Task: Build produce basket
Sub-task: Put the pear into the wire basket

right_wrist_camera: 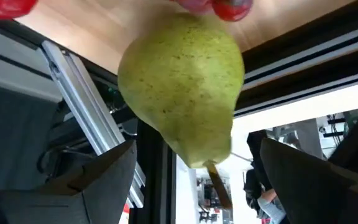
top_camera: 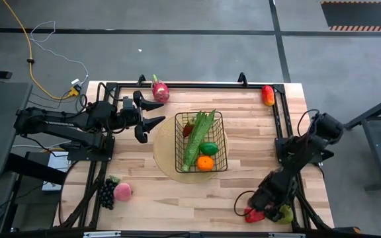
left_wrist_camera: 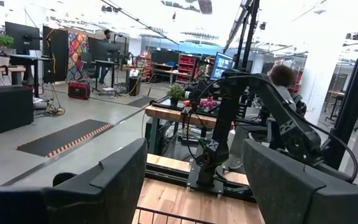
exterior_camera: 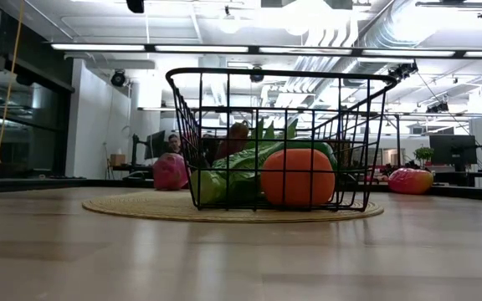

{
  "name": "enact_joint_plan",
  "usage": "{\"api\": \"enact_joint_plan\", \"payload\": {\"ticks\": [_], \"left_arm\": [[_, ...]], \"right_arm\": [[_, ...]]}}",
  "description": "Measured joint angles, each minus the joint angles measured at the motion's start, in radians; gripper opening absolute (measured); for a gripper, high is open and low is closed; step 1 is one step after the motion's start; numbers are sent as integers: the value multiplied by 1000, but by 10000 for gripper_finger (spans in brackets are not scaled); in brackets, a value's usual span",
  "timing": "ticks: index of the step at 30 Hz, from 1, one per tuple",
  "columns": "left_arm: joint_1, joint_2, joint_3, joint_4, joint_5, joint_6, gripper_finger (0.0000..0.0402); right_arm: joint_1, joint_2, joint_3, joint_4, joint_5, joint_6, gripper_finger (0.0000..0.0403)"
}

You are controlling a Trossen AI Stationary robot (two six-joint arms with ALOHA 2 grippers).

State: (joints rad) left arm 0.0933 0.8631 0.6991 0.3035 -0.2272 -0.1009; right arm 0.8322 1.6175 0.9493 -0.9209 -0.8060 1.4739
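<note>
The black wire basket [top_camera: 201,142] stands on a round tan mat and holds a long leafy green vegetable [top_camera: 197,137], an orange [top_camera: 205,163], a green pepper [top_camera: 209,148] and a red piece. My left gripper [top_camera: 156,111] hovers open just left of the basket, pointing at it. My right gripper [top_camera: 274,206] is open at the near right corner, low over a green pear [top_camera: 285,213] and a red fruit [top_camera: 253,215]. In the right wrist view its fingers stand on either side of the stem end of the pear [right_wrist_camera: 182,81] without touching it.
A pink dragon fruit [top_camera: 159,89] lies near the far edge and a red-orange fruit [top_camera: 268,94] at the far right corner. Dark grapes [top_camera: 106,193] and a pink peach [top_camera: 123,192] lie at the near left. Black frame rails run along the table's sides.
</note>
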Motion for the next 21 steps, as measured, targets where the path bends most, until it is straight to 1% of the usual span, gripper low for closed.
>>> {"api": "enact_joint_plan", "payload": {"ticks": [4, 7, 21], "left_arm": [[0, 0, 0, 0, 0, 0, 252], [0, 0, 0, 0, 0, 0, 252], [0, 0, 0, 1, 0, 0, 252]], "right_arm": [[0, 15, 0, 46, -10, -1, 331], [0, 18, 0, 69, -14, -2, 322], [0, 18, 0, 66, -15, -16, 221]]}}
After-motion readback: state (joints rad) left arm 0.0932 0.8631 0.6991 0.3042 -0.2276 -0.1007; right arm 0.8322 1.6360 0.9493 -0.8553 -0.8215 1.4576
